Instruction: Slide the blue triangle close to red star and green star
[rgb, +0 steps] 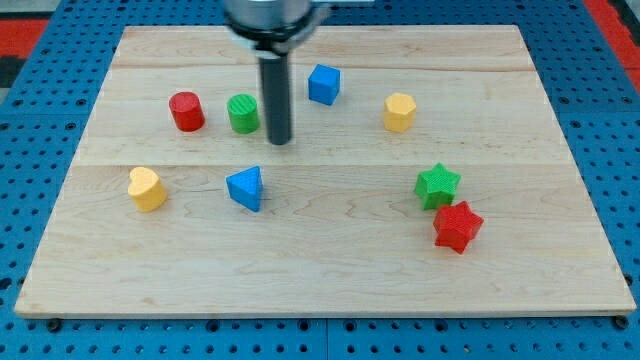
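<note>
No hand here, only a bare rod whose tip (279, 141), grasping nothing, sits just beside the green cylinder (243, 113), with the blue triangle (246, 188) below-left and the green star (437, 186) and red star (457, 226) far right.

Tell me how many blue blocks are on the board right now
2. The blue triangle sits left of centre, below my tip; the blue cube is near the view's top, right of the rod. None appears hidden.

Straight dark rod (278, 90), grey round mount (272, 18)
</note>
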